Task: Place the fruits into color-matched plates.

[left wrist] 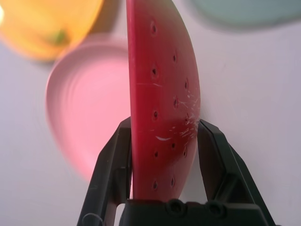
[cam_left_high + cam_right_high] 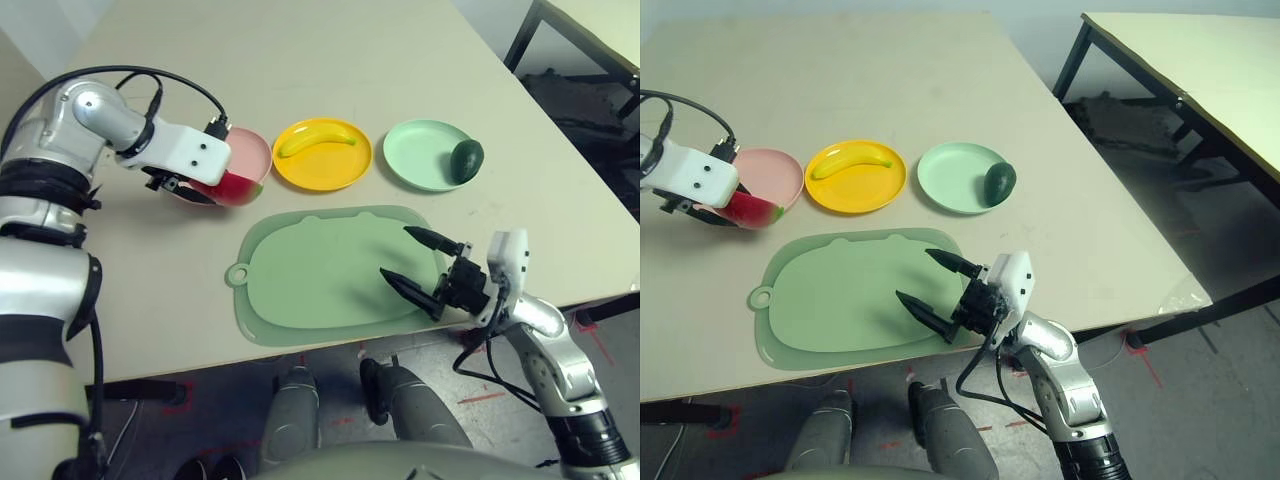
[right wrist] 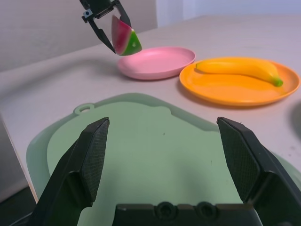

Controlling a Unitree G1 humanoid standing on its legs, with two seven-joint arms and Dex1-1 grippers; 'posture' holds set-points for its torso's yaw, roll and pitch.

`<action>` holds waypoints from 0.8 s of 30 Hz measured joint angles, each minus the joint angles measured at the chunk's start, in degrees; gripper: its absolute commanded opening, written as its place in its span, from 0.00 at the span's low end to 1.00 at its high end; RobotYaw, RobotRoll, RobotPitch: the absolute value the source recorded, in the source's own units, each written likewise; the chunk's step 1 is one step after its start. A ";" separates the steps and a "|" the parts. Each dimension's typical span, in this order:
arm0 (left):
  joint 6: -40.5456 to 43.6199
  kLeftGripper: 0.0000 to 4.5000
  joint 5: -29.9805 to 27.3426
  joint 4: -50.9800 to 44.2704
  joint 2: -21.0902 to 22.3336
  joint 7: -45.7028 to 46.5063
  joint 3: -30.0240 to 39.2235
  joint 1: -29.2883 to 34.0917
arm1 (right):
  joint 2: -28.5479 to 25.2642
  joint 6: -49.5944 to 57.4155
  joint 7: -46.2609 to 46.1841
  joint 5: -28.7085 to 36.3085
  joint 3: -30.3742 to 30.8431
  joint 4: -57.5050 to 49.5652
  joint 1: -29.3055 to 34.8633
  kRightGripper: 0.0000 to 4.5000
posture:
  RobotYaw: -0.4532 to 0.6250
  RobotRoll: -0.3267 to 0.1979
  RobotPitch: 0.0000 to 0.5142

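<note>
Up above the pink plate (image 3: pixel 157 62) hangs the watermelon wedge (image 3: pixel 125 41) — red flesh dotted with dark seed pits, green rind — clamped in the left pincer (image 3: pixel 104 26). Banana (image 2: pixel 317 140) lies on the yellow plate (image 2: pixel 322 171), avocado (image 2: pixel 466 160) on the mint plate (image 2: pixel 420 155). Right pincer (image 2: pixel 418 262) gapes wide, holding nothing, over the green mat (image 2: pixel 310 280) on the tabletop (image 2: pixel 300 60).

Even, bright overhead light; soft shadows lie under the round plastic plates. In the left wrist view the red toy watermelon wedge (image 1: pixel 162 103) is sharp, while the pale beige table (image 1: pixel 254 94) behind blurs, perhaps from motion.
</note>
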 measured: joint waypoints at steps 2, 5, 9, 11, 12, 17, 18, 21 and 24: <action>0.12 0.46 2.97 2.45 0.11 4.62 -0.08 -0.41 | -0.52 1.82 -1.76 -1.43 0.80 -1.60 -0.73 1.00 | 0.41 0.62 0.32; 1.00 0.46 6.36 5.37 -0.25 10.61 -0.17 -0.41 | -0.88 4.68 -4.16 -2.55 1.27 -4.24 -1.97 1.00 | 0.40 0.62 0.33; 2.96 0.46 10.31 8.33 -2.41 19.77 -0.48 -0.32 | -1.18 9.06 -7.45 -2.80 1.38 -7.49 -3.44 1.00 | 0.39 0.62 0.35; 3.76 0.46 11.68 9.05 -3.40 23.21 -0.52 -0.08 | -1.30 10.65 -8.50 -2.85 1.52 -8.57 -3.55 1.00 | 0.38 0.62 0.37; 4.29 0.46 12.38 9.46 -4.01 25.03 -0.52 0.13 | -1.31 11.57 -9.16 -2.84 1.66 -9.30 -3.55 1.00 | 0.38 0.62 0.37; 5.86 0.46 14.15 10.93 -5.70 29.25 -0.53 1.80 | -1.32 14.17 -11.15 -2.54 1.85 -12.57 -2.58 1.00 | 0.36 0.62 0.40; 6.06 0.46 14.40 11.09 -5.97 29.75 -0.53 2.24 | -1.31 14.65 -11.46 -2.43 1.84 -13.07 -2.25 1.00 | 0.36 0.62 0.40; 6.17 0.46 14.85 11.44 -6.60 30.77 -0.52 3.83 | -1.33 15.60 -12.27 -2.21 1.82 -14.00 -1.71 1.00 | 0.36 0.62 0.41; 6.16 0.54 14.90 11.47 -6.88 31.62 -0.51 4.86 | -1.35 16.17 -12.71 -2.07 1.78 -14.55 -1.00 1.00 | 0.36 0.62 0.42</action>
